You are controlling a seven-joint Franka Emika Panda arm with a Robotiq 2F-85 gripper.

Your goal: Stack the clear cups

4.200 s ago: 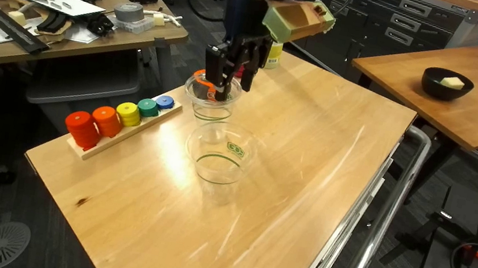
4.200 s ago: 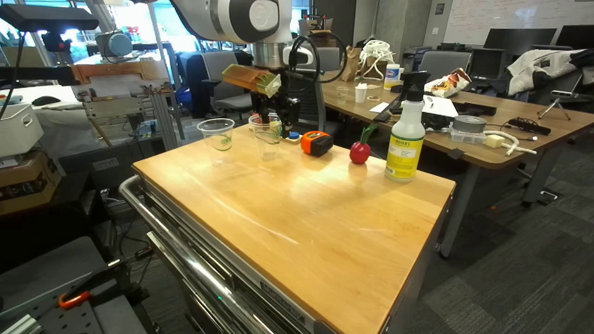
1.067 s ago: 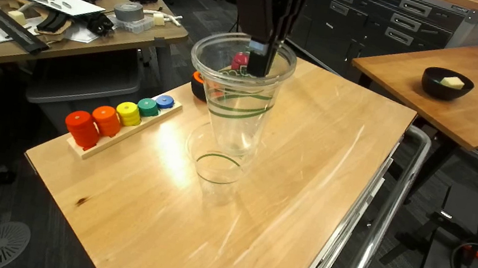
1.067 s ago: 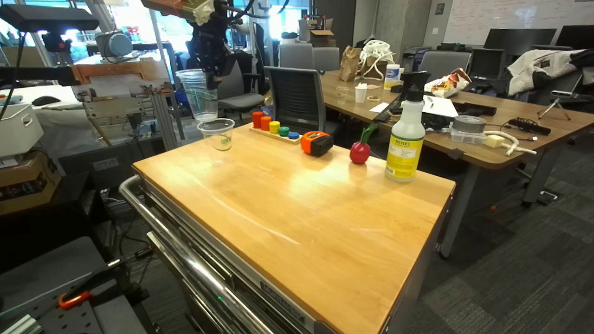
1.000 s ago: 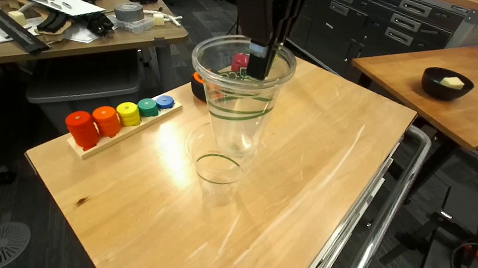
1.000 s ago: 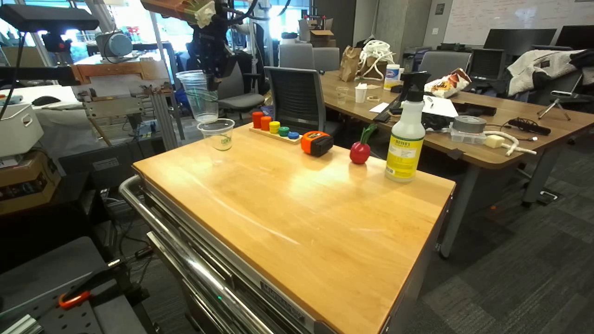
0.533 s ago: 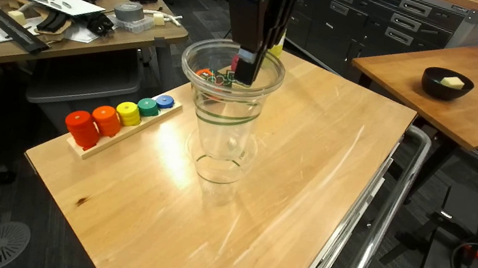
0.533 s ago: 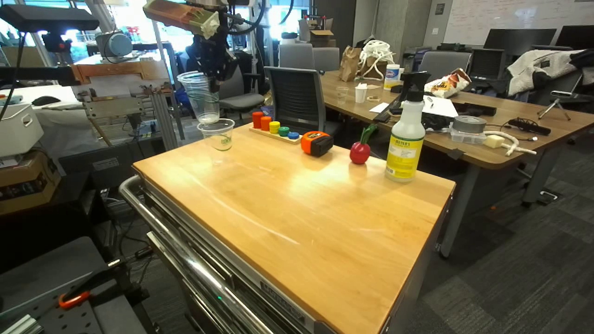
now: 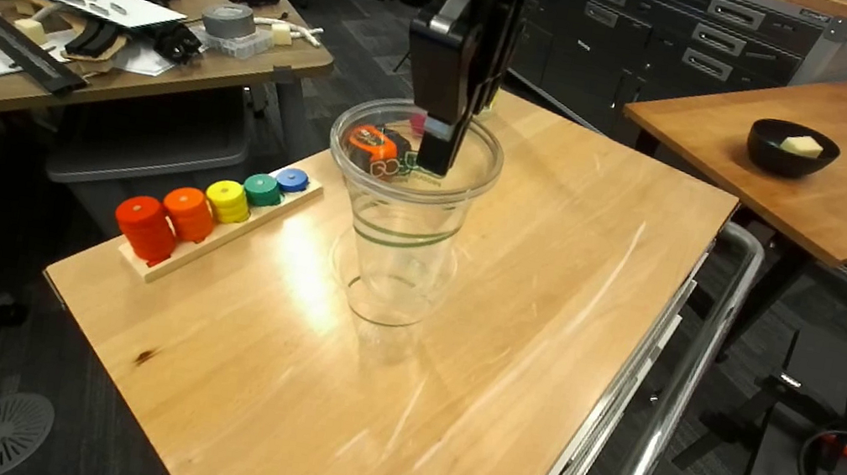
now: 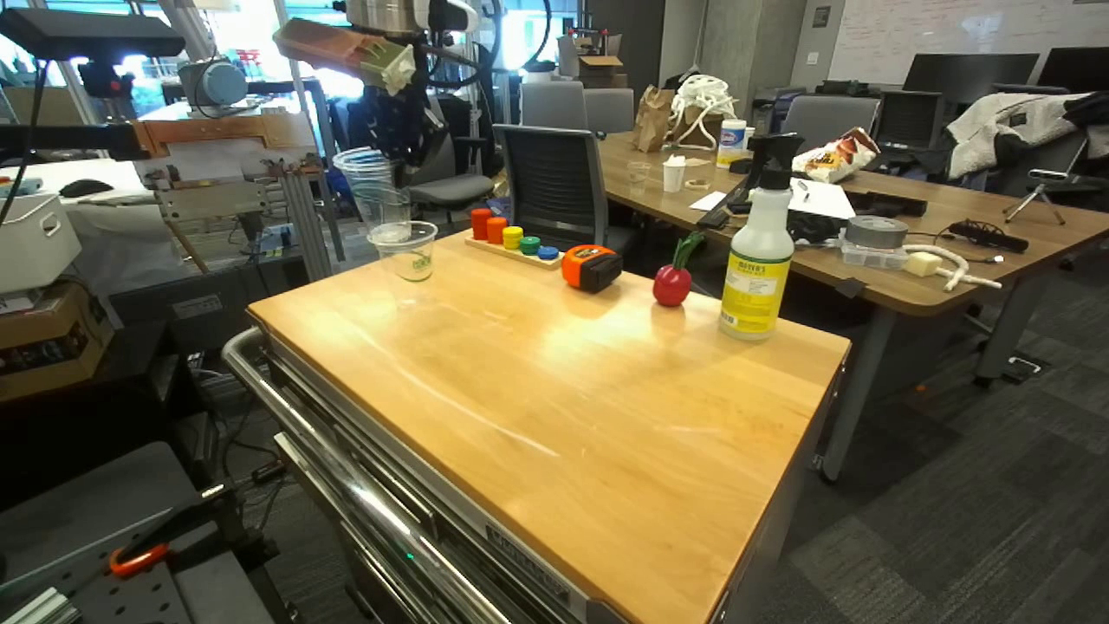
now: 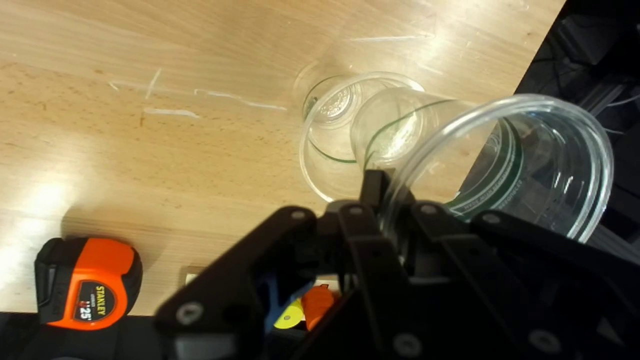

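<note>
Clear cup [image 9: 401,217] gripped (pincer [image 11: 390,193] pointing down) at mouth of lower cup [image 10: 412,262].

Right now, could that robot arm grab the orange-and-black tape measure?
Probably not as things stand: its fingers are shut on the side of at least one clear cup, which it would likely need to release first. The tape measure itself looks uncovered.

Clear cups [image 11: 475,150] (centre right, wrist view): smooth, glossy, transparent plastic. Table [image 9: 525,347] (both exterior views): wood with a varnished sheen, lightly scratched. Rail [image 9: 683,398] (lower right in an exterior view): polished, reflective metal. Bottle [image 10: 755,269] (right in an exterior view): smooth, translucent plastic. Tape measure [image 11: 90,282] (lower left, wrist view): plastic casing. Hand [image 11: 392,197] (lower wrist view): largely matt, with metallic screw heads [image 11: 190,313].
</note>
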